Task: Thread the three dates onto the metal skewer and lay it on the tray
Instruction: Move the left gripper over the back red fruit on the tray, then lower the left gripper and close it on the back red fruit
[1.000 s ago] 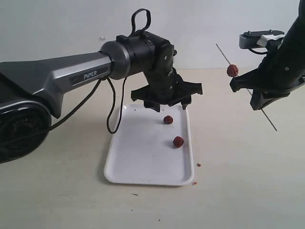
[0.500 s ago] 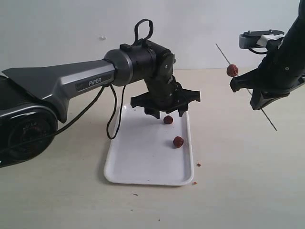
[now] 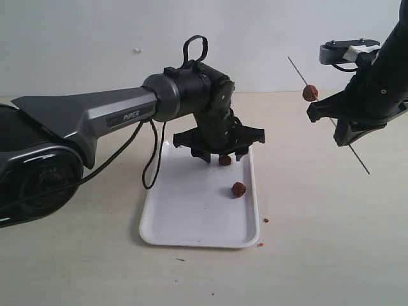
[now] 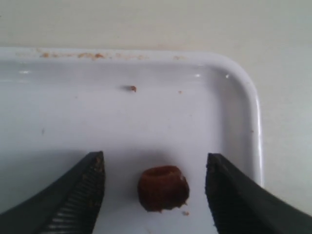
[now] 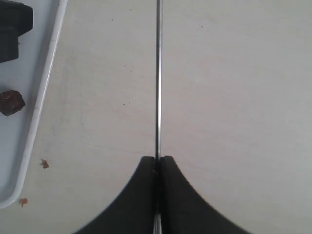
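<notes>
The white tray (image 3: 191, 220) lies on the table. Two dates rest on it: one (image 3: 225, 160) near the far end, one (image 3: 238, 189) nearer the right rim. My left gripper (image 3: 225, 155) hangs low over the far date, open, a finger on each side without touching. The left wrist view shows that date (image 4: 163, 188) between the open gripper (image 4: 155, 157), close to the tray's corner rim (image 4: 246, 95). My right gripper (image 3: 333, 121) is held above the table, shut on the metal skewer (image 3: 361, 161). The third date (image 3: 310, 93) sits on the skewer's upper part. In the right wrist view the skewer (image 5: 157, 78) runs straight out of the shut gripper (image 5: 157, 159).
Reddish crumbs (image 3: 266, 220) lie on the table beside the tray's near right corner. A black cable (image 3: 153, 153) loops down from the left arm over the tray's left side. The right wrist view catches the tray rim (image 5: 46, 83), one date (image 5: 10, 102) and crumbs (image 5: 44, 164).
My left gripper has come down toward the tray and now straddles the far date. The right gripper and skewer have not moved.
</notes>
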`<state>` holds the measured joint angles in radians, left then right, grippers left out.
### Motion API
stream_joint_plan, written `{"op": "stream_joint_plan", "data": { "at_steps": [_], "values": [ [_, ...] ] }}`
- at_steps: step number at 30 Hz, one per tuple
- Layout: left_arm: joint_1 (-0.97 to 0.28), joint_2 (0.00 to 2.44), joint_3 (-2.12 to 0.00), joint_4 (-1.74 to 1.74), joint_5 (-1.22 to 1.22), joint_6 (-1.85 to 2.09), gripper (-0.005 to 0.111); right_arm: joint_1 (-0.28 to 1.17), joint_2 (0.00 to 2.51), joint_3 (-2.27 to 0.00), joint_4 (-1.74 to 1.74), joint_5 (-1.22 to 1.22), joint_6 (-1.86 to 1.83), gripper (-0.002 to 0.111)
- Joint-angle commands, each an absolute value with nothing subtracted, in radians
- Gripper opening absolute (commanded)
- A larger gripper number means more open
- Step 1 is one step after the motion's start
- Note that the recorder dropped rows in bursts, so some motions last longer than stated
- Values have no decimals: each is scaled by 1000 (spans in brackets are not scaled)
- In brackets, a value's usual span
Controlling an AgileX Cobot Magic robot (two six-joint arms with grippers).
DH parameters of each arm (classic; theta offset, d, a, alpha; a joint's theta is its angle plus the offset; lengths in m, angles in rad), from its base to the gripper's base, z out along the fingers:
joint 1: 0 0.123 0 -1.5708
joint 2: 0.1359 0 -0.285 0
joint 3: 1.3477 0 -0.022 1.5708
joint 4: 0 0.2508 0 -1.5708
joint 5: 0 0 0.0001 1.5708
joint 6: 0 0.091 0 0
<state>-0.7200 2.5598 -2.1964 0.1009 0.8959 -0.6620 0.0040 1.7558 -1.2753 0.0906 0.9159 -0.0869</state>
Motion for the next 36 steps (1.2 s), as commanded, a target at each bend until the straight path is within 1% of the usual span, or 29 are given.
{"op": "stream_joint_plan", "data": {
  "at_steps": [1,11,19,21,25,36],
  "values": [
    [-721,2559,-2201,133,921,-666,60,0,1755,-1284,97,902,-96,0],
    [-752,2560,-2201,172,906,-673,59,0,1755,-1284,99,902,-96,0],
    [-752,2560,-2201,172,903,-689,59,0,1755,-1284,99,908,-96,0],
    [-752,2560,-2201,172,905,-689,57,0,1755,-1284,99,908,-96,0],
    [-752,2560,-2201,172,905,-691,49,0,1755,-1284,99,908,-96,0],
    [-752,2560,-2201,172,930,-689,49,0,1755,-1284,101,910,-96,0]
  ]
}}
